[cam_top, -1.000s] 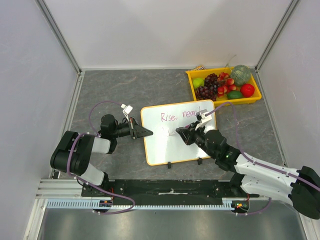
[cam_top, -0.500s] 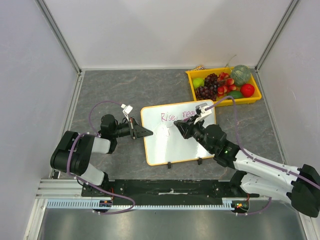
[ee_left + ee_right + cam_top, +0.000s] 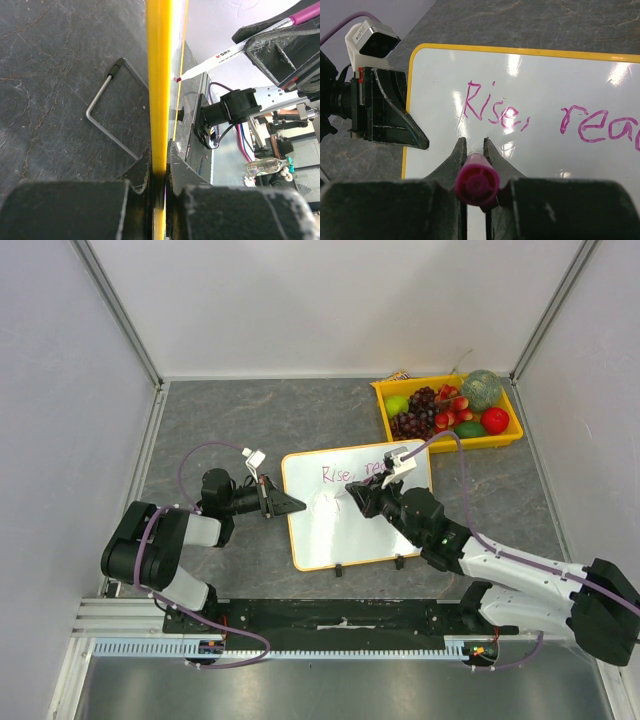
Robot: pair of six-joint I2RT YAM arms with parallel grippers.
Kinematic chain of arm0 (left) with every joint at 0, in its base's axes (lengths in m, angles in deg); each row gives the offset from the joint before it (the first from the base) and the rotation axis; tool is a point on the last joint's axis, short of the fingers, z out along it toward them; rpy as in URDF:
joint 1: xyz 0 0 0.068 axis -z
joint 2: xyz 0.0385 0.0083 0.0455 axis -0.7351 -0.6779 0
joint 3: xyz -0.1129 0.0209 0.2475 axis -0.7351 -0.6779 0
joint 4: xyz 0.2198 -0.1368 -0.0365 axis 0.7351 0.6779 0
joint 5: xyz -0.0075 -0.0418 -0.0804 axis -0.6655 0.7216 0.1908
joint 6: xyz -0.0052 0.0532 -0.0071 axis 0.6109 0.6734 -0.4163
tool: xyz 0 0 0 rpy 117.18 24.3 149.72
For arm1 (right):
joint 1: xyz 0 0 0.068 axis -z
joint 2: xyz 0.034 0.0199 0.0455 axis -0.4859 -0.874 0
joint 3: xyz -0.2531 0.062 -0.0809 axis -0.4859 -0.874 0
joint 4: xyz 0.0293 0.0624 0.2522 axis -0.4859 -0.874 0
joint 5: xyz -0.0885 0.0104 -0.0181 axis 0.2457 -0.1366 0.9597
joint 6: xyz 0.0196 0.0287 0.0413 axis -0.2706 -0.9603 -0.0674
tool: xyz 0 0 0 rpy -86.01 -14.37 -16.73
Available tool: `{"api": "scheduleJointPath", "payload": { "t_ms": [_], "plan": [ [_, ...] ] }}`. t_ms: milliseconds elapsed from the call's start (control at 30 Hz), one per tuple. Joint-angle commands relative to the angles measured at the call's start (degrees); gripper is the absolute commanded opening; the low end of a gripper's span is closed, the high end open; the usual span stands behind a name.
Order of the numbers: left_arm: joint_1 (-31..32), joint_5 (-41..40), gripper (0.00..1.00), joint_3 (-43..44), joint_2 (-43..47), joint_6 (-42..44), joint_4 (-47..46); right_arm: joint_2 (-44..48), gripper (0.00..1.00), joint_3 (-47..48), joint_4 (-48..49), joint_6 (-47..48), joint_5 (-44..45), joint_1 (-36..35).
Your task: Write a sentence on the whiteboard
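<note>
Currently: left claw (image 3: 298, 505) clenched on whiteboard (image 3: 340, 535) rim; right claw (image 3: 360, 497) grasping marker (image 3: 477, 184); yellow tray (image 3: 447, 443) holds fruit (image 3: 418, 412).

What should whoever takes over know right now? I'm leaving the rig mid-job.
Left gripper: shut on the left rim of the whiteboard, holding it.
Right gripper: shut on the marker, with its tip at the board just below "Rise,".
Done: first line of the sentence; it reads "Rise, rea..." as far as the views show.
Left: the second line. No strokes of it are visible yet.
</note>
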Motion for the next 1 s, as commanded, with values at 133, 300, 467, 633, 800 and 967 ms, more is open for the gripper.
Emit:
{"api": "scheduleJointPath", "payload": {
  "t_ms": [133, 300, 467, 633, 800, 967],
  "plan": [
    [1.02, -1.36, 0.02, -0.19, -1.58, 6.13, 3.94, 5.33, 0.0, 0.1, -1.29, 0.54, 2.4, 0.18],
    [1.02, -1.36, 0.02, -0.19, -1.49, 6.13, 3.94, 6.48, 0.0, -0.69, -3.66, 0.89, 2.84, 0.27],
    [1.11, -1.36, 0.02, -0.19, -1.58, 6.04, 3.85, 7.45, 0.0, -1.66, -5.24, 0.72, 3.02, 0.35],
    [1.02, -1.36, 0.02, -0.19, -1.75, 5.96, 3.85, 7.71, 0.0, -2.62, -5.95, 0.45, 2.75, 0.35],
    [1.02, -1.36, 0.02, -0.19, -1.75, 5.96, 3.77, 7.97, 0.0, -2.89, -5.34, 0.01, 3.02, 0.35],
    [1.11, -1.36, 0.02, -0.19, -1.67, 5.96, 3.68, 7.1, 0.0, -2.27, -5.07, 0.36, 3.98, 0.35]
  ]
}}
